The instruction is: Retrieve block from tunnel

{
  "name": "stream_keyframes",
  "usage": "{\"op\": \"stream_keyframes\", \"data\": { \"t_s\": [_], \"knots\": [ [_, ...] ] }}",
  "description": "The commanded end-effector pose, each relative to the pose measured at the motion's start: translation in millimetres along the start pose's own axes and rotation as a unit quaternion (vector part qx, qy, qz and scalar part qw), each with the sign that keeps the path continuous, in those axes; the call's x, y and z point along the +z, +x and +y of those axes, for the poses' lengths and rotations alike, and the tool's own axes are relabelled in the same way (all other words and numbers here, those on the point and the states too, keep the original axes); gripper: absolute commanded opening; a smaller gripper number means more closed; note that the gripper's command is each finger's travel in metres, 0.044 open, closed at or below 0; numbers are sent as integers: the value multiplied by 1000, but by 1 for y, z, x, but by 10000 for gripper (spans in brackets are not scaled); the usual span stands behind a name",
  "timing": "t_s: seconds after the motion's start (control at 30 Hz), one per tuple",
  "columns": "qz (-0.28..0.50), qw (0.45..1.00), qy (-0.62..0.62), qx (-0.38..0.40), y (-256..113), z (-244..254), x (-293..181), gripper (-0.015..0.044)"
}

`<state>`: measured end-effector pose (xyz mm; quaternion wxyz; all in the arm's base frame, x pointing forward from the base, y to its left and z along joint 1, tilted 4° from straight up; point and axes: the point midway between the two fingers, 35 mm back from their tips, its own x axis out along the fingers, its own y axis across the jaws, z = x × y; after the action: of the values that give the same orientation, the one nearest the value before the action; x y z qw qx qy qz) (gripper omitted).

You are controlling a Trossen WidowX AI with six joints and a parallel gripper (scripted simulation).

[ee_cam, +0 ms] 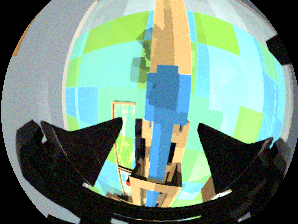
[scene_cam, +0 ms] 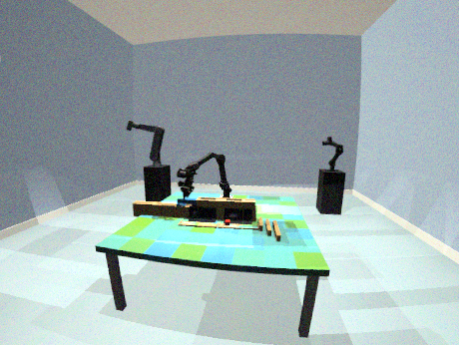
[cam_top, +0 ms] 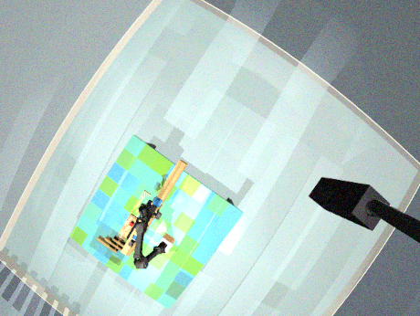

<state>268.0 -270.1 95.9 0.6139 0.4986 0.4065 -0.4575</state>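
Block indistinct; pincer wide open

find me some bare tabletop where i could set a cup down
In the exterior view, the near strip of the table looks bare, between its front edge and the thin wooden frame. It's crowded around the wooden cage, under the open gripper, and by the three rods.
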Motion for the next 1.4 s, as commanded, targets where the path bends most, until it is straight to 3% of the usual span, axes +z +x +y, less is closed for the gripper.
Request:
{"op": "stream_keyframes", "data": {
  "t_s": [0.0, 0.73, 0.9, 1.37],
  "knots": [
    [0, 1000, -5, 4, 1, 3, 2, 440],
    [0, 1000, -5, 4, 35, -3, -5, 440],
    [-1, 1000, -4, 4, 30, -2, -3, 309],
    [-1, 1000, -4, 4, 30, -2, -3, 215]
  ]
}}
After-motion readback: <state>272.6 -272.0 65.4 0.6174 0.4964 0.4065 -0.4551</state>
